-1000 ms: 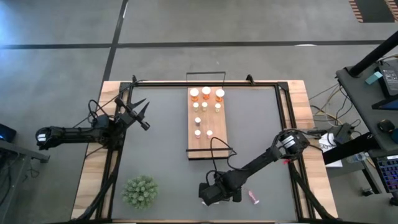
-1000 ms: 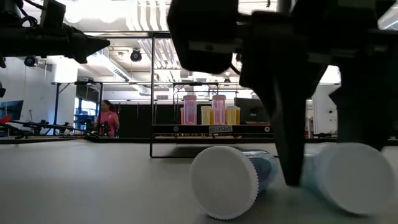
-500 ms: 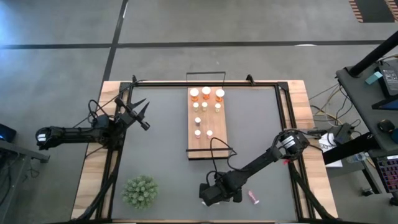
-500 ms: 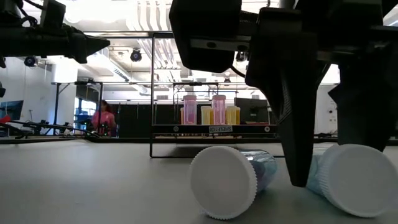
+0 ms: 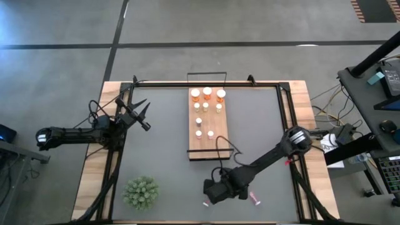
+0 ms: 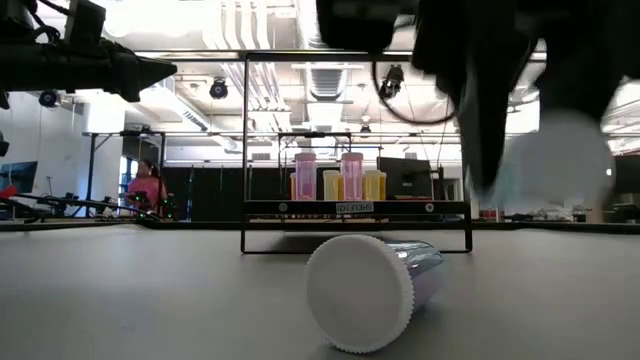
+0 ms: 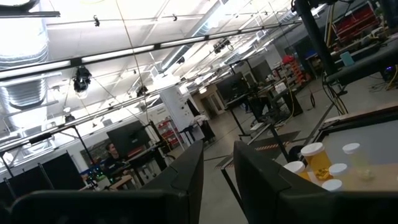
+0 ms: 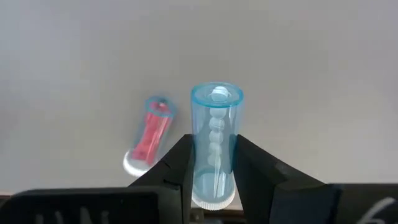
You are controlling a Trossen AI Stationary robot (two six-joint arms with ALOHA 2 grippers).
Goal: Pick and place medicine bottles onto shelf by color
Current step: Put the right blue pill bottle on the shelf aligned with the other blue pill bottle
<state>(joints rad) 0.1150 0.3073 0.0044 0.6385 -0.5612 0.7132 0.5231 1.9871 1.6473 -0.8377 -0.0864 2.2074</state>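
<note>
Near the front edge, the right hand [image 8: 211, 180] grips a teal bottle [image 8: 215, 140] lifted off the grey desk [image 5: 162, 156]; a pink-red bottle [image 8: 149, 137] lies just beside it. Beyond stands the shelf [image 5: 208, 147] with bottles; the left hand [image 5: 142, 115], open and empty, waits far off. A person [image 6: 145, 190] stands in the room behind.
</note>
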